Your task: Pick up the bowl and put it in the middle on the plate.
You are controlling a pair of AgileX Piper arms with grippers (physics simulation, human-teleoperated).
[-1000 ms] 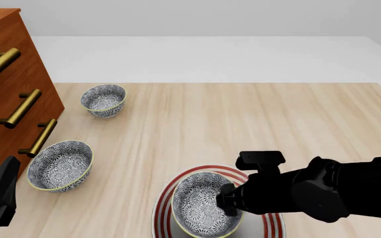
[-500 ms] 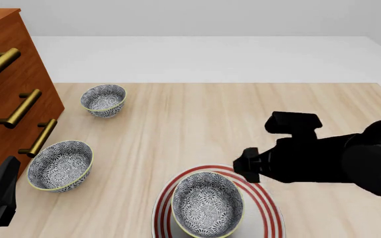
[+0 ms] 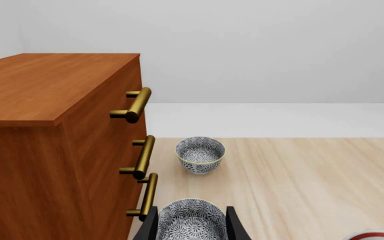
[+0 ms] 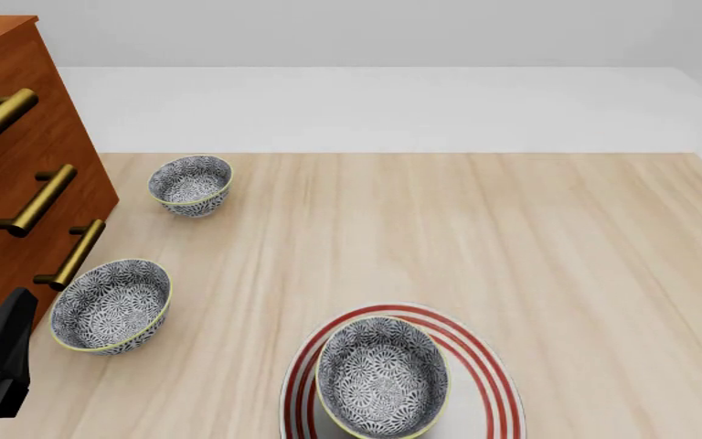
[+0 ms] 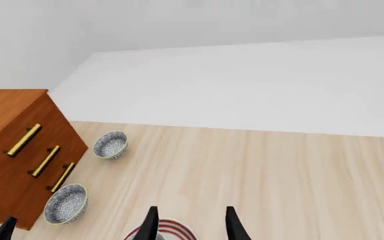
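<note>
Dresser [image 4: 15, 174]: wooden, brass handles, far left of the table [image 4: 510, 229].
Left claw [image 3: 192, 227]: low at the near-left edge; fingers spread wide, empty, with the near-left spare bowl [image 4: 111, 305] seen between them from the wrist camera. Whether they touch that bowl cannot be told.
Far spare bowl [image 4: 190, 185]: far left, just beside the dresser, well apart from the plate.
Bowl [image 4: 382, 377]: rests upright on the plate [image 4: 492, 384] at near centre, free of both claws. It sits a little left of the plate's middle; more red ring shows on its right than on its left.
Right claw [image 5: 188, 225]: out of the front view; its wrist camera looks down from high above the table. Fingertips apart, nothing between them. The plate's rim shows just below the tips, so the bowl lies beneath and well apart from this claw.
Task status: judged essentially done; placement slightly off-centre.
Risk 1: a re-approach to correct centring could knock the bowl or slide the plate, if a finger catches the rim.
Risk 2: a forward move of the left claw could push the near-left spare bowl.
</note>
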